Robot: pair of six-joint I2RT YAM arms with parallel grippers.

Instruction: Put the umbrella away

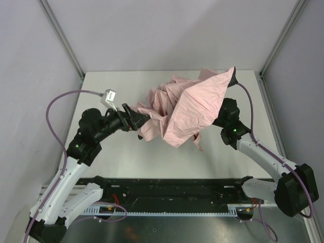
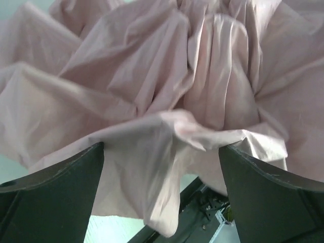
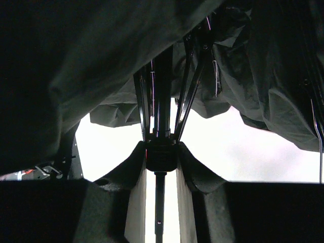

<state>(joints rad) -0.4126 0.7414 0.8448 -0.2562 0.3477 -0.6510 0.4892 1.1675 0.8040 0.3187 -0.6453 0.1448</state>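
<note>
The umbrella [image 1: 187, 109] is held half collapsed in the air above the middle of the table, its pale pink fabric crumpled and one panel sticking up to the back right. My left gripper [image 1: 137, 120] is at the fabric's left edge. In the left wrist view its fingers [image 2: 61, 202] stand wide apart with loose pink fabric [image 2: 152, 101] hanging between them. My right gripper [image 3: 161, 152] is under the canopy, shut on the black runner [image 3: 161, 158] around the thin black shaft [image 3: 160, 212], with dark lining [image 3: 76, 61] overhead. The handle and wrist loop are hidden.
The pale table [image 1: 126, 157] is walled at the back and both sides, with metal frame posts [image 1: 66, 40] at the corners. A black rail [image 1: 167, 192] runs along the near edge between the arm bases. A purple cable [image 1: 55, 109] loops beside the left arm.
</note>
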